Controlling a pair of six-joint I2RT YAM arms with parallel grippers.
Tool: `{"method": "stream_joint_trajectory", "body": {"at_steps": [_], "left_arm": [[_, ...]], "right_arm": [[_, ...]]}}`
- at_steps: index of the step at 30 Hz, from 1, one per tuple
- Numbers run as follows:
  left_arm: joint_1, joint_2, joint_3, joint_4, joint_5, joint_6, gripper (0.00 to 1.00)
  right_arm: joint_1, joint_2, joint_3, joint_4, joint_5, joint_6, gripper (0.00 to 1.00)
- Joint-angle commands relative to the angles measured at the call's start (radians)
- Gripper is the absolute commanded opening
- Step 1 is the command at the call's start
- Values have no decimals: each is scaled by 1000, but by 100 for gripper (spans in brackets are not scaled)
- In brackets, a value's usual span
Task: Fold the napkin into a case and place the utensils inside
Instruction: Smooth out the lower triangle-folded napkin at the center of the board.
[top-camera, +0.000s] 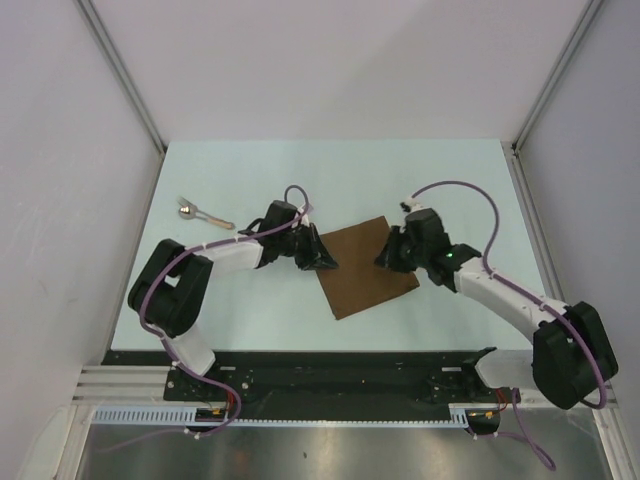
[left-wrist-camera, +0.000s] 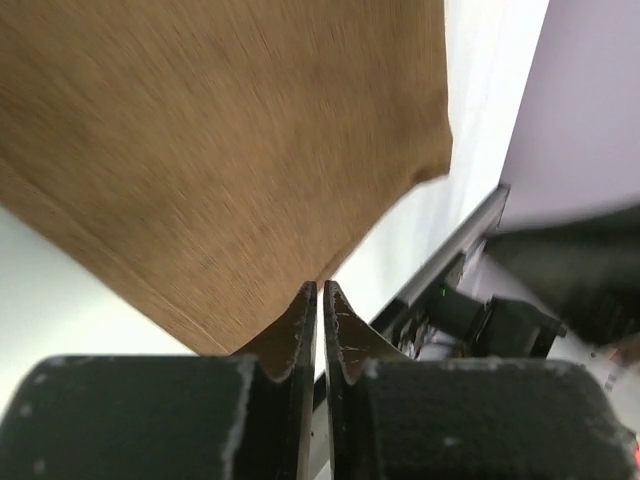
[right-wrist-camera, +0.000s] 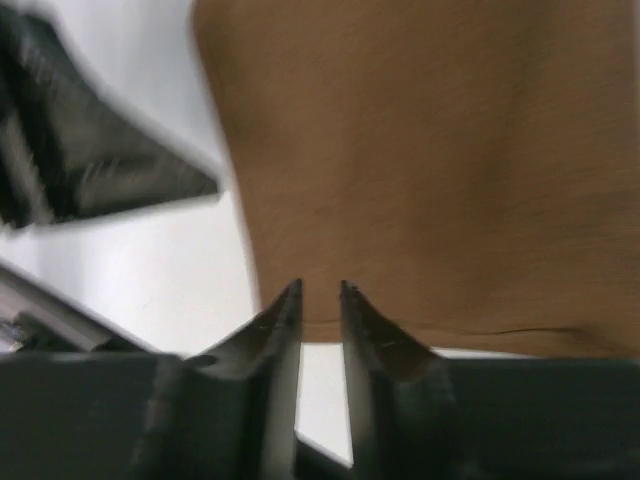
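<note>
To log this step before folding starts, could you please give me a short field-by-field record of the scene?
to fold: thin dark-brown square napkin, flat and unfolded on the pale table
left gripper: shut at the napkin's left corner, hovering above it
right gripper: slightly open above the napkin's right half
to insert: small silver-headed tan-handled utensil, far left, outside the napkin
fold progress: none yet

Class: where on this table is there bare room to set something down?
Bare: the far strip of table behind the napkin, and the near strip in front of it. Crowded: mid-table, where the left end effector and right end effector hover above the napkin; utensils lie far left.
</note>
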Motion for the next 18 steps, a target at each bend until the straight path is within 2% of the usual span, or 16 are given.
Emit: {"method": "stream_joint_trajectory", "body": {"at_steps": [1, 2, 4, 7, 14, 18], "left_arm": [[-30, -35, -20, 68, 26, -22, 8], [-32, -30, -12, 62, 28, -20, 8], [-32, -26, -1, 57, 26, -20, 8], [-33, -26, 5, 53, 23, -19, 7], [-33, -36, 3, 37, 26, -11, 7], [-35, -47, -1, 30, 28, -8, 7]], "right_arm": [[-192, -40, -69, -67, -86, -109, 15], [-228, -39, -86, -58, -103, -120, 9], [-307, -31, -96, -57, -155, -147, 4], [-355, -31, -112, -39, -194, -161, 1], [-406, -28, -180, -13, -237, -164, 0], [-476, 4, -257, 10, -217, -170, 0]]}}
